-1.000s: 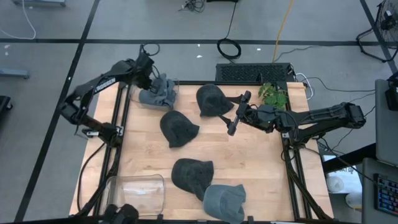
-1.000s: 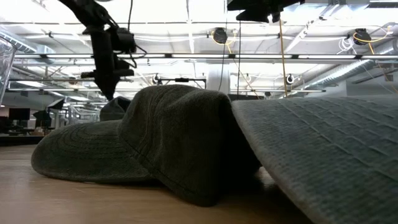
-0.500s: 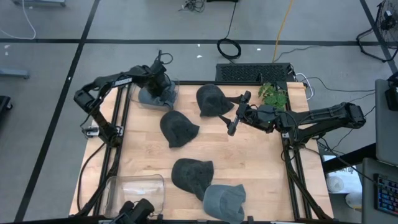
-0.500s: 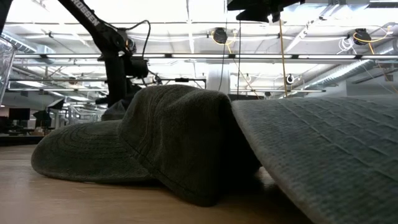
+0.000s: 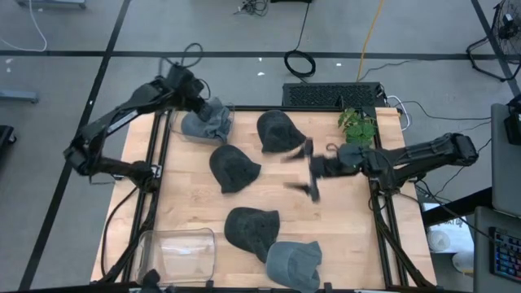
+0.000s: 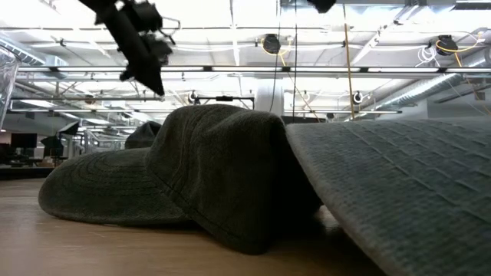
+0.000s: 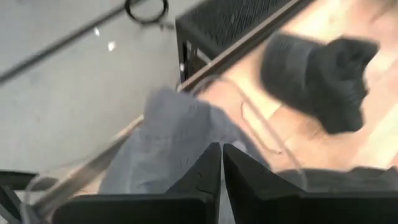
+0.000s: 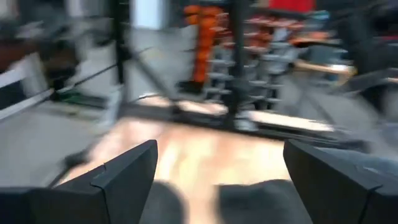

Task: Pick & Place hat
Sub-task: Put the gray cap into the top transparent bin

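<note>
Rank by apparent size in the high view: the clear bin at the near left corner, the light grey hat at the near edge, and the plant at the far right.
1. Clear bin.
2. Light grey hat, somewhat smaller than the bin.
3. Plant, clearly smallest.

Grey tiled floor [image 5: 73, 32], coiled black cable [image 5: 299, 62], bright ceiling lights [image 6: 230, 15], potted plant [image 5: 356, 124]

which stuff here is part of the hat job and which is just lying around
Job:
- light grey hat in clear bin
- three dark hats and one grey hat on the table
- empty clear bin
- left gripper, shut
- right gripper, open

Lying about:
- plant
- black mesh box
- floor cables
</note>
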`<action>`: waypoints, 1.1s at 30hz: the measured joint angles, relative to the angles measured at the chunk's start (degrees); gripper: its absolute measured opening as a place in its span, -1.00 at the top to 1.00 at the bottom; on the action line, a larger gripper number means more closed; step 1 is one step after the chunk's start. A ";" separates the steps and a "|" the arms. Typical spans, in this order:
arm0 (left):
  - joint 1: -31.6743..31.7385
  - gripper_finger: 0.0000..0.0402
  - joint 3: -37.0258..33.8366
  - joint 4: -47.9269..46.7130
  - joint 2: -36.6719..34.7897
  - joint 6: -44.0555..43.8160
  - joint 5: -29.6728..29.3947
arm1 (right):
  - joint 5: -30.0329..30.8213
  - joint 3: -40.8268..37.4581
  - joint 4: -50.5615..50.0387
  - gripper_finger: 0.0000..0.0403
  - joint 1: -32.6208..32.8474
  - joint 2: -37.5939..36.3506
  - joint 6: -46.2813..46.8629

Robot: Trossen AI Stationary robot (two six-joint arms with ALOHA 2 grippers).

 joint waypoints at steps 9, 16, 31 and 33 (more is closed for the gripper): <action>-0.74 0.87 0.00 4.57 -7.93 -0.58 -0.42 | 28.56 4.53 -20.44 -0.67 25.54 3.57 5.14; -0.72 0.87 0.02 6.24 -9.40 -1.41 -0.44 | 35.36 13.59 -29.16 -0.62 40.22 14.83 20.76; -0.72 0.87 0.02 6.09 -9.31 -1.40 -0.48 | 30.33 16.22 -35.27 -0.56 49.77 36.83 37.44; -0.72 0.87 0.02 6.09 -9.31 -1.40 -0.48 | 30.81 16.22 -35.39 -0.55 49.78 38.22 36.45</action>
